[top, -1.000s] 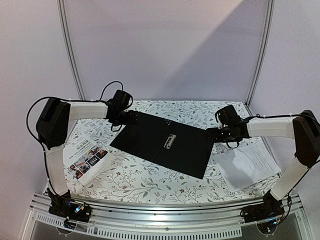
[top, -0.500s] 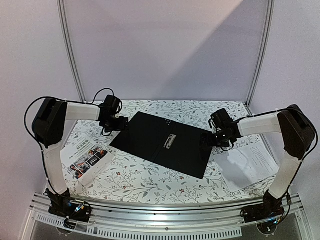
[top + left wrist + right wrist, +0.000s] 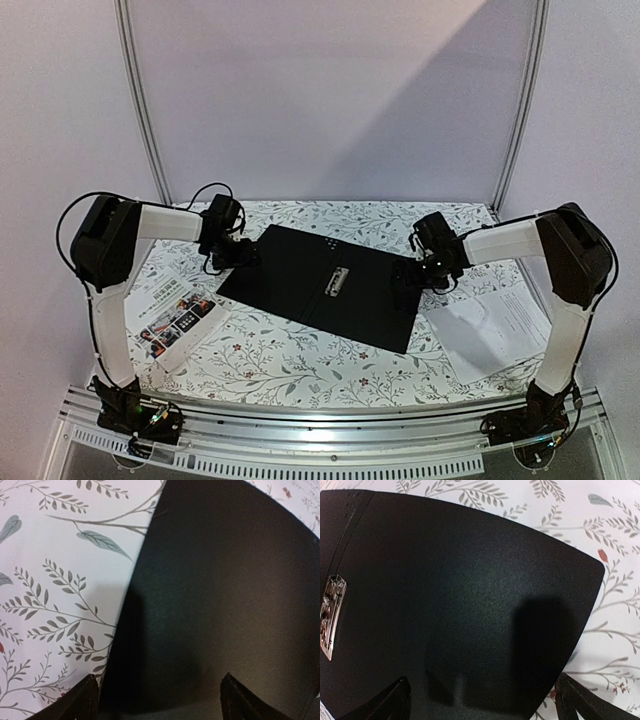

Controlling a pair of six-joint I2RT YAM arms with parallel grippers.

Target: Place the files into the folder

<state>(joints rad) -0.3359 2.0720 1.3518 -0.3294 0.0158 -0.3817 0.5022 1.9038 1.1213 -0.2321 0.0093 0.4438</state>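
1. Table cloth: white with a leaf-and-twig print. It lies under both claws and everything else listed.
2. Folder: open and flat, black inside facing up, lying between the two claws. Its left end is at the left claw and its right end at the right claw.
3. White sheets: loose pages with fine text, on the cloth outward of the right claw and nearer that arm's base. Their corner is just beside the folder's right corner; contact cannot be judged. They are outside the folder.
4. Leaflet: colour photos showing, on the cloth outward of the left claw and nearer that arm's base. It is just beside the folder.
5. Left claw: in its wrist view the claw is spread wide and grips nothing. The folder's edge runs under it, so one finger sits at that edge beside the cloth and the other is over black board. Whether the tips touch the board cannot be told.
6. Right claw: in its wrist view the claw is also spread wide and grips nothing. It sits above the folder's right-hand leaf, with the leaf's rounded corner ahead on its right.
7. Metal clip: on the folder's spine, about midway between the claws. It shows at the far left of the right wrist view.
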